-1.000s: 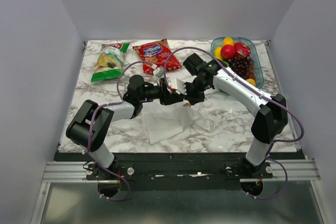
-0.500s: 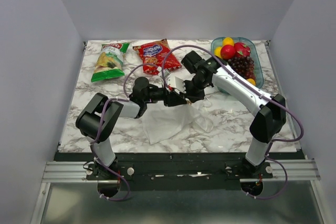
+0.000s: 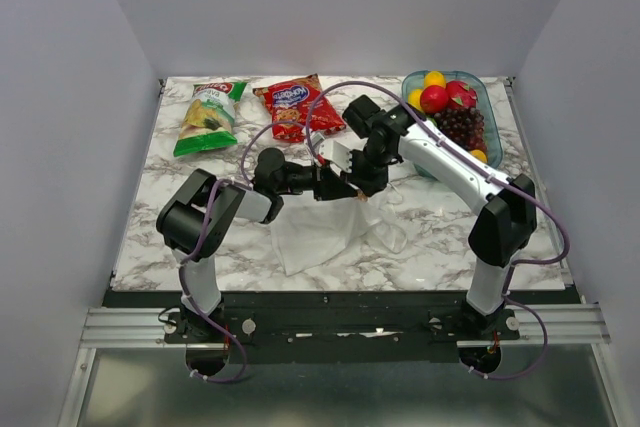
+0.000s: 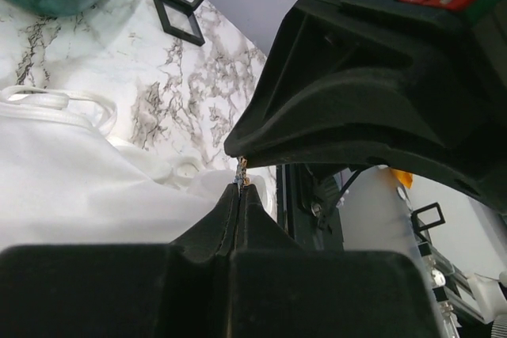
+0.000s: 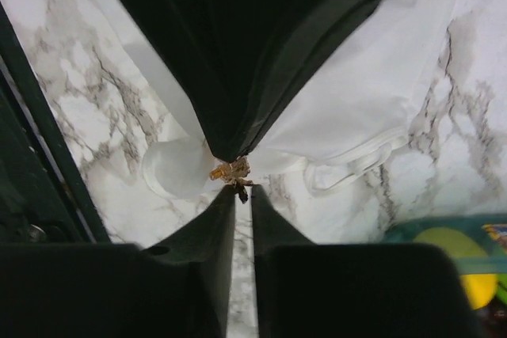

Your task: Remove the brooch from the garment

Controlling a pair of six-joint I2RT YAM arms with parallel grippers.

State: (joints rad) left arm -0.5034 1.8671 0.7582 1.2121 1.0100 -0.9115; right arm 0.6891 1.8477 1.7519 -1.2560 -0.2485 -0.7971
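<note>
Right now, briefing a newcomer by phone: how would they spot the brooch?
On the marble table, find the white garment in the middle. At its far edge the left gripper and right gripper meet tip to tip; the brooch is the tiny gold glint between them, the only metal against the white cloth.

I have the left arm (image 3: 225,209) folded sharply at the elbow on my left, with its forearm running low toward the right. The left tool (image 4: 240,186) points the same way, its two fingers pressed flat together with no gap between them. My right arm (image 3: 450,162) rises from its base and stretches far out and leftward, then the wrist bends back down so the right tool (image 5: 243,193) faces the left one, its fingers a narrow slit apart. The two tools meet tip to tip near the middle, all but touching.
</note>
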